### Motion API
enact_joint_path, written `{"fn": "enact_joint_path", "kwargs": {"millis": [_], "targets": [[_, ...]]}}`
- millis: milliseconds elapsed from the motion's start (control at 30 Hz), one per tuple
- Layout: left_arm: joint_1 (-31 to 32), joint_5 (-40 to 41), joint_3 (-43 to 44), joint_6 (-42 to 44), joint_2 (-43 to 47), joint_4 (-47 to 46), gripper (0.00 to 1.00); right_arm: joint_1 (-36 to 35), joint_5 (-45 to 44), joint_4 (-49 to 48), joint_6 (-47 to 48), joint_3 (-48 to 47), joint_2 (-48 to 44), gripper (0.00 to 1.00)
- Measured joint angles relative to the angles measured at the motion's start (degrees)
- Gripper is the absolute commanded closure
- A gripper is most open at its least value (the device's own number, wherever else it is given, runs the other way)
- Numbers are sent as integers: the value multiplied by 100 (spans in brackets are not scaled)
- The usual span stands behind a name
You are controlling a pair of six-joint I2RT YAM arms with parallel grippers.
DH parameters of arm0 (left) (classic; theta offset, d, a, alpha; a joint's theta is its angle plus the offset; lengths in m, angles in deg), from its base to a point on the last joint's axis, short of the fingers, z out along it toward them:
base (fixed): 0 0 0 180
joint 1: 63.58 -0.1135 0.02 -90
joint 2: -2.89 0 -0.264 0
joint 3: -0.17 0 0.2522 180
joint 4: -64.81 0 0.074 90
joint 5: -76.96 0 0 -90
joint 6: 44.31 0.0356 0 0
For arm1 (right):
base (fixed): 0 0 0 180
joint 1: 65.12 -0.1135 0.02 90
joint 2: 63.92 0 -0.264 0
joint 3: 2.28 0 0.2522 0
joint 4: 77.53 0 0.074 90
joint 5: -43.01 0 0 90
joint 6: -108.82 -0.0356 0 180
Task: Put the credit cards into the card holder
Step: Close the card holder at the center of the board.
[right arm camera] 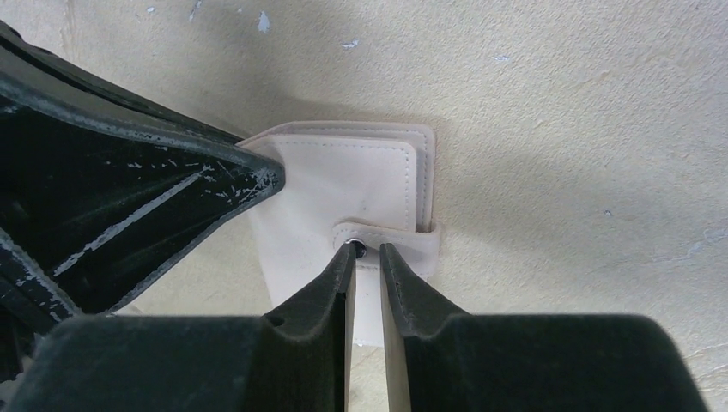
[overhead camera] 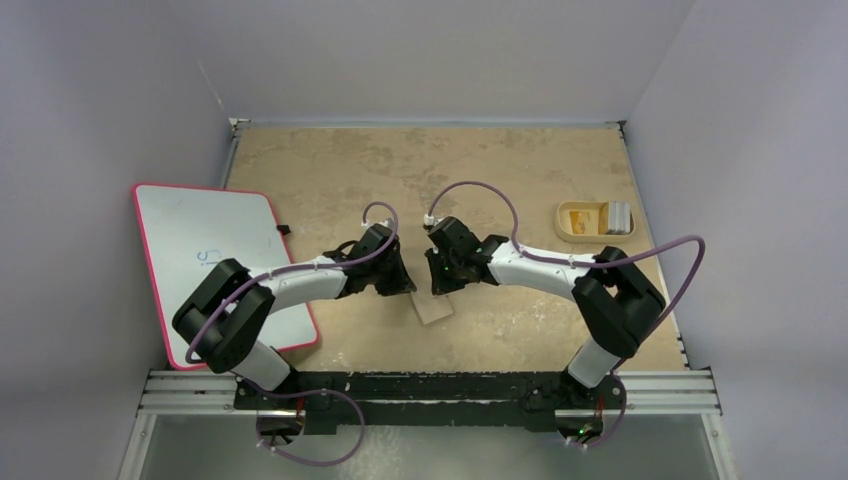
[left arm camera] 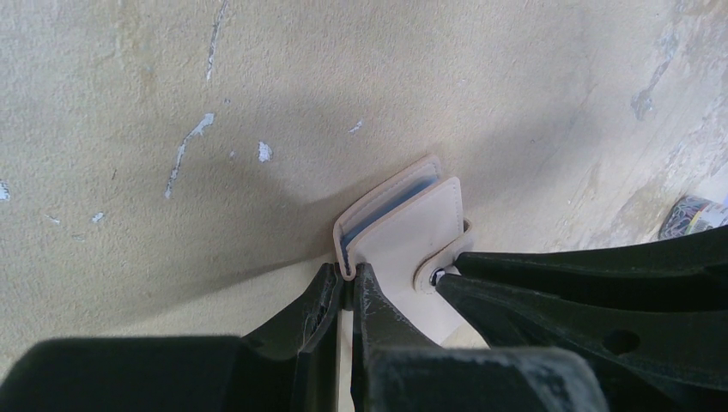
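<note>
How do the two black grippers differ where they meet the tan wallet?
The left gripper is shut on a corner of the small tan fold-over wallet; the right gripper has its tips at the snap tab. The left gripper's jaws are closed; the right gripper's stand a slit apart, grip unclear. Both are black and at the same wallet.

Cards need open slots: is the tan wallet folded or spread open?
Folded: the tan fold-over wallet lies doubled, strap tab wrapped onto its front; snap fastened, cannot tell.

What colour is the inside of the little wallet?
Light blue. The lining peeks out between the tan flaps of the card holder, best seen in the left wrist view.
</note>
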Motion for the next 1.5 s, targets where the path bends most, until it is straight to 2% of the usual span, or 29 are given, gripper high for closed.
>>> {"fn": "enact_joint_path", "kwargs": {"millis": [233, 833, 1200, 1500], "targets": [[0, 33, 11, -2, 2, 2, 100, -13, -2, 118, -52, -170, 35, 74], [0, 76, 11, -35, 4, 22, 100, -11, 127, -120, -48, -361, 400, 77], [0, 101, 11, -74, 4, 15, 100, -13, 177, -275, -83, -109, 155, 78], [0, 103, 11, -107, 4, 17, 100, -13, 120, -177, -164, -109, -101, 74]]}}
